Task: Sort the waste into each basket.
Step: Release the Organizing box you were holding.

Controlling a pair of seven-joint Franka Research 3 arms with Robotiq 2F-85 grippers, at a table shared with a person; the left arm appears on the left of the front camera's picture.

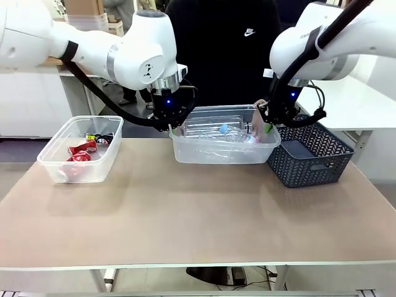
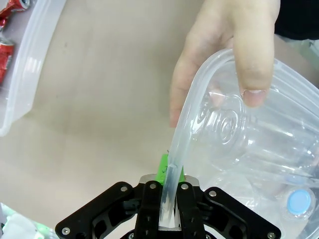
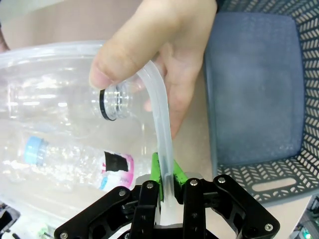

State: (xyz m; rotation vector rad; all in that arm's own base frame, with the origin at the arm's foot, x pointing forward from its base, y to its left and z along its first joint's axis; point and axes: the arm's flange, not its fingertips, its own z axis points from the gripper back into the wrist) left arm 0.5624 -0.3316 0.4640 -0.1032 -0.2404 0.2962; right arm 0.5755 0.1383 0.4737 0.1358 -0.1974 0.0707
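Two clear baskets are in view, the middle one held above the table. The left one [image 1: 59, 162] holds red cans [image 1: 79, 151] and a dark can [image 1: 102, 137]. The middle basket [image 1: 185, 151] holds several see-through plastic bottles [image 1: 223, 131]. My left gripper [image 1: 168, 122] is shut on that basket's left rim [image 2: 172, 164]. At the opposite end, my right gripper [image 1: 271, 120] is shut on its right rim [image 3: 162, 134]. A person's hand [image 2: 224, 55] pinches the rim just beyond my left gripper [image 2: 169, 172]. Another hand [image 3: 149, 55] holds the rim beyond my right gripper [image 3: 167, 172]. A blue-capped bottle lies inside.
A dark blue lattice basket [image 1: 309, 158] stands right against the middle basket's right side, under my right arm. The person in black sits at the far edge behind both arms. The near half of the brown tabletop [image 1: 198, 216] is bare.
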